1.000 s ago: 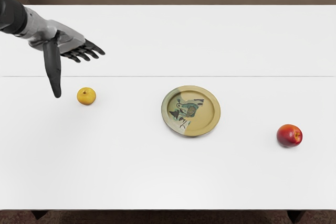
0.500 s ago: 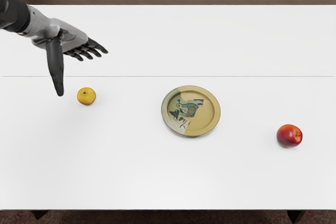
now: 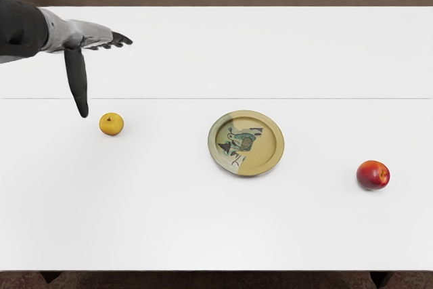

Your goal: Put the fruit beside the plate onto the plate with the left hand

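Observation:
A small yellow fruit (image 3: 111,124) lies on the white table, left of the plate. The plate (image 3: 245,143) is olive-yellow with a painted picture in its middle and nothing on it. A red apple (image 3: 373,174) rests well to the plate's right. My left hand (image 3: 91,59) comes in from the upper left and hovers above and behind the yellow fruit, apart from it. Its fingers are stretched out flat and the thumb points down toward the table; it holds nothing. My right arm does not show.
The white table (image 3: 216,221) stretches across the whole view, with its front edge near the bottom. A dark floor strip runs below the front edge.
The left hand has risen and turned flatter, so its fingers now look foreshortened. Its thumb tip has shifted slightly right, toward the yellow fruit. The fruits and plate have not moved.

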Controlling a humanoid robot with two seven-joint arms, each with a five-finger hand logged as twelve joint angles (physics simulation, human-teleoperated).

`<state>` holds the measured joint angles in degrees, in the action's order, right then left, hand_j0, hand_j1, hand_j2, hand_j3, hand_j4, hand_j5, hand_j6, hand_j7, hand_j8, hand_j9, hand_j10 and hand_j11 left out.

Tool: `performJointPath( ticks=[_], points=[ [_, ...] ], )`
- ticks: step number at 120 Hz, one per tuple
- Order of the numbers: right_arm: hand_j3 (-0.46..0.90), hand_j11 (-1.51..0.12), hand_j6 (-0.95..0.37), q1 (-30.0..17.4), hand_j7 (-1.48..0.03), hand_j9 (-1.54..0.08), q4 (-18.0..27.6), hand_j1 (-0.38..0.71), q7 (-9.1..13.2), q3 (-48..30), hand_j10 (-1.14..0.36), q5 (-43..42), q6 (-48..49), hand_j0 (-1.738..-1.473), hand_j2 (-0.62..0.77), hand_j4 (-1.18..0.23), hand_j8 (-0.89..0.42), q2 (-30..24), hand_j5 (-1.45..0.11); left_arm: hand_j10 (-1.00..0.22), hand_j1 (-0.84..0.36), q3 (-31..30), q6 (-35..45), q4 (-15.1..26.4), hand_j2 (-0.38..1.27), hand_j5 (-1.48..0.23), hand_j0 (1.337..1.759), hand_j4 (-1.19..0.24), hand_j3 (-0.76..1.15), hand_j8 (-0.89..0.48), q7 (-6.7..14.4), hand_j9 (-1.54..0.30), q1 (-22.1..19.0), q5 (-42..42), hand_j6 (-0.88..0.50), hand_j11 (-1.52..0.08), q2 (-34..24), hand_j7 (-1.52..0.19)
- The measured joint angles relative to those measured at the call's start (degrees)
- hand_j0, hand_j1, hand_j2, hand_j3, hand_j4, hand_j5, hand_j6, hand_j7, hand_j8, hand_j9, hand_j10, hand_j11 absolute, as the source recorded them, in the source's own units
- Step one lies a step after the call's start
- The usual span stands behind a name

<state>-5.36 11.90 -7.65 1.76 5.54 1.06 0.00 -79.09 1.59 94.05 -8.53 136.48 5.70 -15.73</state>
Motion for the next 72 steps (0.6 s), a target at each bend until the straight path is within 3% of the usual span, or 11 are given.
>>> performJointPath(
  ticks=[13, 24, 51, 72],
  points=[
    [0.00, -0.01, -0.01, 0.00, -0.01, -0.01, 0.00, -0.34, 0.00, 0.00, -0.01, 0.00, 0.00, -1.658, 0.00, -0.01, -0.01, 0.00, -0.01, -0.01, 0.34, 1.07, 14.58, 2.48, 0.00, -0.01, 1.658, -0.01, 0.00, -0.01, 2.12, -0.01, -8.10, 0.46, -0.01, -0.01, 4.36, -0.01],
    [0.00, -0.01, -0.01, 0.00, -0.01, -0.01, 0.00, -0.34, 0.00, 0.00, -0.01, 0.00, 0.00, -1.658, 0.00, -0.01, -0.01, 0.00, -0.01, -0.01, 0.34, 2.75, 22.26, 3.05, 0.00, -0.01, 1.658, -0.01, 0.00, -0.01, 2.82, -0.01, -12.49, 0.60, -0.01, -0.01, 5.46, -0.01],
    [0.00, -0.01, -0.01, 0.00, -0.01, -0.01, -0.01, -0.34, 0.00, 0.00, -0.01, 0.00, -0.01, -1.658, 0.00, -0.01, -0.01, 0.00, -0.01, -0.01, 0.34, 5.66, 29.55, 1.50, 0.00, -0.01, 1.658, -0.01, 0.00, -0.01, 3.21, -0.01, -19.94, 0.86, -0.01, -0.01, 8.45, -0.01],
    [0.00, -0.01, -0.01, 0.00, -0.01, -0.01, -0.01, -0.34, 0.00, 0.01, -0.01, 0.00, 0.00, -1.658, 0.00, -0.01, -0.01, 0.00, -0.01, -0.01, 0.34, 5.74, 32.41, -0.15, 0.00, -0.01, 1.658, -0.01, 0.00, -0.01, 3.25, -0.01, -22.21, 1.55, -0.01, -0.01, 8.53, -0.01]
  ],
)
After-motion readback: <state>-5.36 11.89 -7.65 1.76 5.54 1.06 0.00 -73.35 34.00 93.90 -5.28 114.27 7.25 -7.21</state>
